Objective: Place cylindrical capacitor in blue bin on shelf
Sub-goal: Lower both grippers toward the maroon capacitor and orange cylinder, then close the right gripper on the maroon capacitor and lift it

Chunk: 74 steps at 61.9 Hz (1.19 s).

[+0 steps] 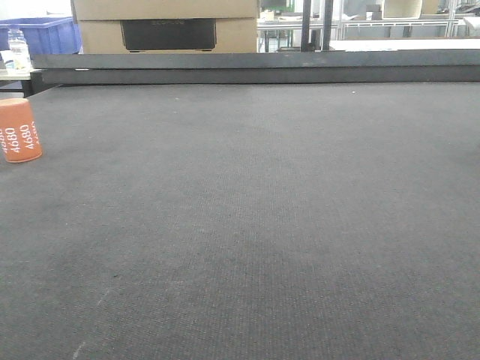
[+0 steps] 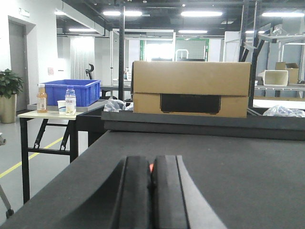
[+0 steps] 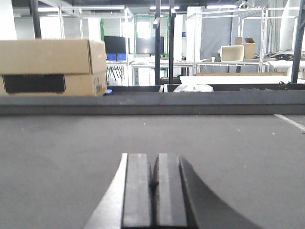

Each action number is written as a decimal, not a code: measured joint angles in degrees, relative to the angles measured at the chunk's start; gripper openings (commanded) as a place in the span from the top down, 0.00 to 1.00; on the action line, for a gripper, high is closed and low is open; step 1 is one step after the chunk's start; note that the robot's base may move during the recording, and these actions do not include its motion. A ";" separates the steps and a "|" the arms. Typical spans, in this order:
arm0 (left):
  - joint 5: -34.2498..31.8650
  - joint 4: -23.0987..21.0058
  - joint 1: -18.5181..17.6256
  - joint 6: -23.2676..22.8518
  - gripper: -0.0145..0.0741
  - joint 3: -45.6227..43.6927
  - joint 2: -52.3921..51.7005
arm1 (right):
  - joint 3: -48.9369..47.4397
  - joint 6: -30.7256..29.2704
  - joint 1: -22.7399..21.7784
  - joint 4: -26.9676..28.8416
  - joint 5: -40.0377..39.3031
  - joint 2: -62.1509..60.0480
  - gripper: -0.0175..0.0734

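The cylindrical capacitor [image 1: 18, 130], orange with white "4680" print, stands upright on the dark grey matted table [image 1: 255, 210] at its far left. In the left wrist view only an orange sliver of it [image 2: 151, 167] shows past the fingertips. My left gripper [image 2: 152, 160] is shut and empty, low over the mat, pointing at the capacitor. My right gripper [image 3: 153, 157] is shut and empty, low over the mat. Only a dark tip of the right gripper shows in the front view, at its right edge. Steel shelving is in view in the background, behind the table.
A blue crate [image 2: 76, 91] sits on a small side table with bottles [image 2: 70, 101] beyond the table's left edge; it also shows in the front view [image 1: 45, 34]. A cardboard box [image 2: 190, 88] stands behind the table's raised back rail [image 1: 255, 67].
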 measured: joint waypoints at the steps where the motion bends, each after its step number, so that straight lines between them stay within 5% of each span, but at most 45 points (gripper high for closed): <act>1: 0.90 0.00 0.00 0.00 0.96 -0.95 0.00 | -0.88 0.00 0.00 0.16 0.60 -0.09 0.99; 9: 10.75 1.01 0.00 0.00 0.95 -13.00 2.36 | -11.80 0.00 0.00 0.57 7.06 -0.09 0.99; 16: 17.14 2.15 0.00 0.00 0.83 -22.92 7.87 | -21.98 -0.10 0.00 -0.56 11.43 2.82 0.91; 30: 20.75 2.59 0.00 0.00 0.36 -34.89 21.25 | -32.88 -0.10 0.00 -1.59 14.23 15.21 0.28; 34: 21.00 1.90 0.00 0.00 0.27 -35.97 24.17 | -33.97 -0.10 0.00 -1.59 14.34 18.75 0.17; 43: 21.82 -1.02 -0.38 0.00 0.15 -36.21 30.12 | -34.37 0.00 0.00 -2.14 14.71 27.20 0.20; 63: 22.31 -2.00 -5.36 0.00 0.16 -36.21 33.92 | -34.37 0.00 -2.12 -4.82 15.09 48.91 0.34; 74: 22.31 -2.00 -5.67 0.00 0.16 -36.21 33.92 | -34.37 0.00 -7.04 -3.99 9.54 61.40 0.29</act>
